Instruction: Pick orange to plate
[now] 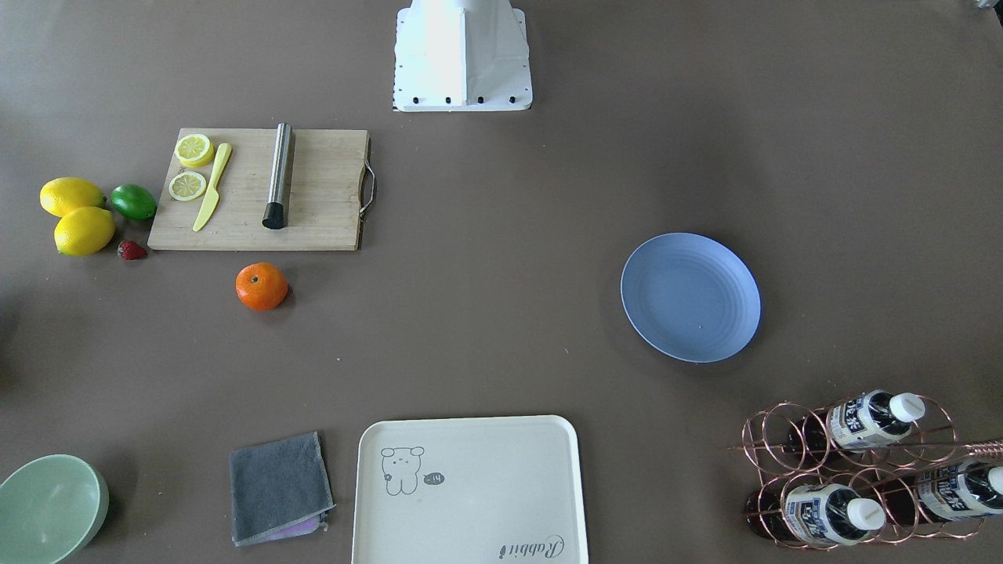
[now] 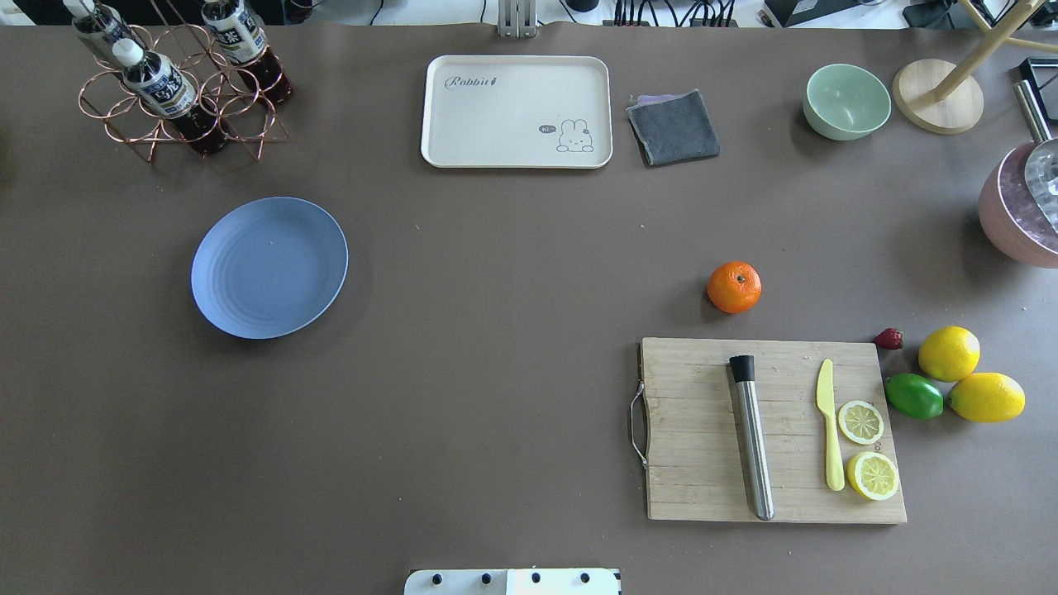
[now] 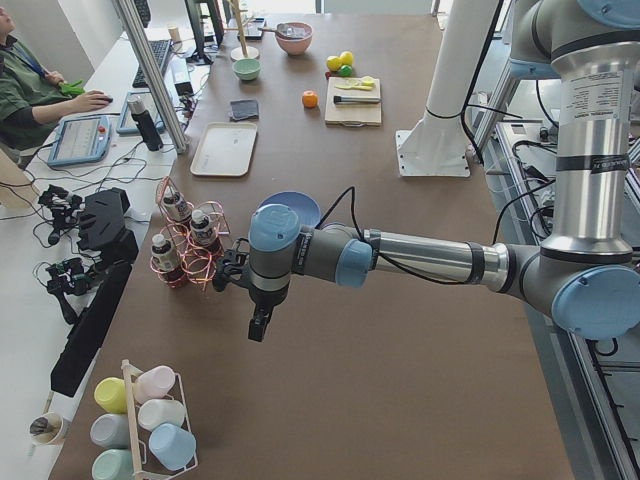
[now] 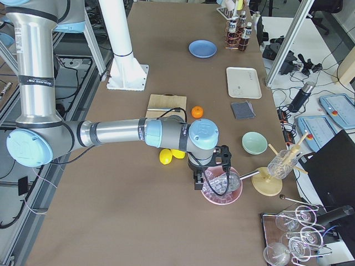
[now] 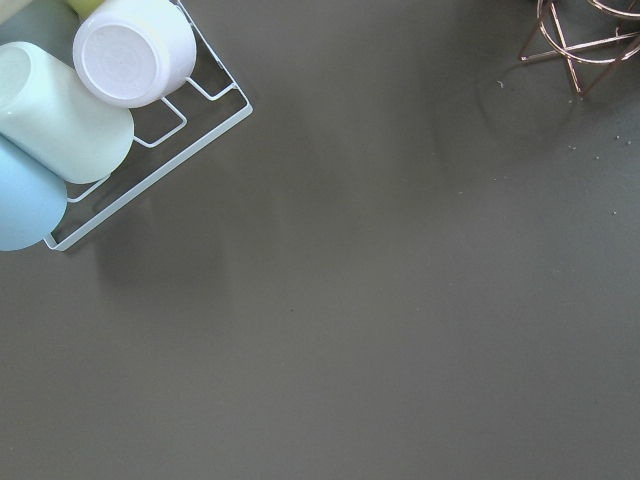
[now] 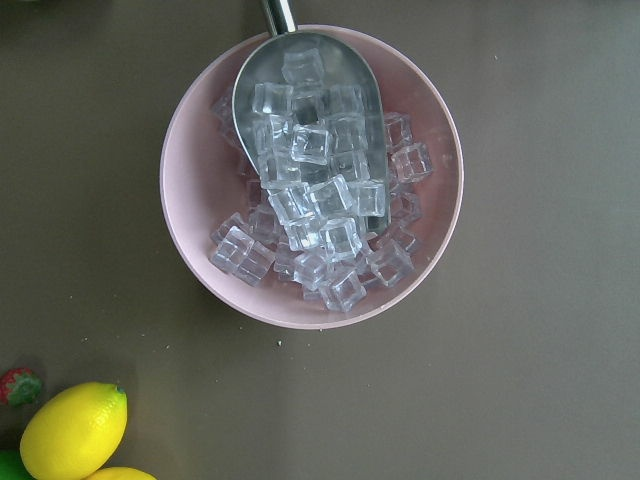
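Nothing is done yet: the orange [image 2: 734, 287] is sitting untouched on the bench [image 2: 496, 347], and the plate [image 2: 269, 267] is lying bare. Both arms are reached out over the bench. The right fingers [image 4: 197, 183] are hanging over a pink bowl [image 6: 310, 175] of clear ice cubes with a metal scoop. The left fingers [image 3: 258, 325] are hovering above bare bench between a copper bottle rack [image 3: 185, 245] and a white wire cup rack [image 5: 150, 130]. I can't tell whether either pair is open or closed, since only the side views are showing them. From the right fingers, the orange is lying well inboard, past the lemons [image 4: 165, 156] and just off the far edge of the wooden board [image 2: 773, 430]. From the left fingers, the plate is sitting near, a little inboard. The whole job is remaining: reach, grasp, carry across and release. The right arm is looking like the nearer one to the orange, and the plate is falling on the left arm's side. The orange is round with a dimpled, slightly glossy skin and a green stem dot, so it is probably prone to rolling. The plate is round, shallow and matte blue-lavender with faint concentric rings. The bench cover is reading as flat matte brown.
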### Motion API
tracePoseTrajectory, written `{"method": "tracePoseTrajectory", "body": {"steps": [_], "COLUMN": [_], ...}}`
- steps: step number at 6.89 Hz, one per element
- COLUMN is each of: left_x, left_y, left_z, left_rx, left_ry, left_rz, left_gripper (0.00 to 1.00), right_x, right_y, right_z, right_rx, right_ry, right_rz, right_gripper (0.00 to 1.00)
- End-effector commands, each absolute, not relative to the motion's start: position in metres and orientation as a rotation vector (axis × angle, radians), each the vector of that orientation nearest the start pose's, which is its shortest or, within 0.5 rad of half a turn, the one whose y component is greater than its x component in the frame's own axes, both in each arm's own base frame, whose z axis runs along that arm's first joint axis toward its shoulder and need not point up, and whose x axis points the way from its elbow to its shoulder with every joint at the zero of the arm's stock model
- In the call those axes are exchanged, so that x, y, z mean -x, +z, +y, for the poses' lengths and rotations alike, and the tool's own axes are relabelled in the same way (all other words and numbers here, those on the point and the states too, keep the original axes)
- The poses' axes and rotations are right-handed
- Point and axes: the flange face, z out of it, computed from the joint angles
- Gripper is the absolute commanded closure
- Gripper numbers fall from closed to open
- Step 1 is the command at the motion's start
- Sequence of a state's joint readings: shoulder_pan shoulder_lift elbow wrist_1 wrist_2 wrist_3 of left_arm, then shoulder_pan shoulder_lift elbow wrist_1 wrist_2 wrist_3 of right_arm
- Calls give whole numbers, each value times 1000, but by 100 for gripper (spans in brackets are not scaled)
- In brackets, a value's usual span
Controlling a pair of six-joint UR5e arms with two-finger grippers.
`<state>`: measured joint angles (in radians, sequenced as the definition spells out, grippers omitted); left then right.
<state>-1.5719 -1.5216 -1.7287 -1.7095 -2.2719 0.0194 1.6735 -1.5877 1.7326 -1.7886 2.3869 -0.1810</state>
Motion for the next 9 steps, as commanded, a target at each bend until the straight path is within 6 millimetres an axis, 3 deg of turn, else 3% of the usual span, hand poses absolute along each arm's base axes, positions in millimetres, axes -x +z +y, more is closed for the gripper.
{"method": "tracePoseTrajectory", "body": {"steps": [1,4,6,7,9], "left_x": [70,71,68,42,-36], "left_y": [611,610,601,593,572], "left_z": [-500,-498,-500,-504,-509], "left_rx": [-221,-288,-294,-289,-273], "left_ry": [87,113,97,91,-50], "left_rz": [689,692,699,727,829], "left_gripper": [2,2,2,2,2], "right_x": [-109,-104,-81,-68,-46], "right_y": [603,597,579,567,552], "right_z": [-465,-471,-493,-507,-530], "right_rx": [-52,-48,-32,-27,-32], "right_ry": [-46,-28,-22,-23,-29], "right_rz": [-818,-819,-826,-825,-824], "right_gripper": [0,0,0,0,0]}}
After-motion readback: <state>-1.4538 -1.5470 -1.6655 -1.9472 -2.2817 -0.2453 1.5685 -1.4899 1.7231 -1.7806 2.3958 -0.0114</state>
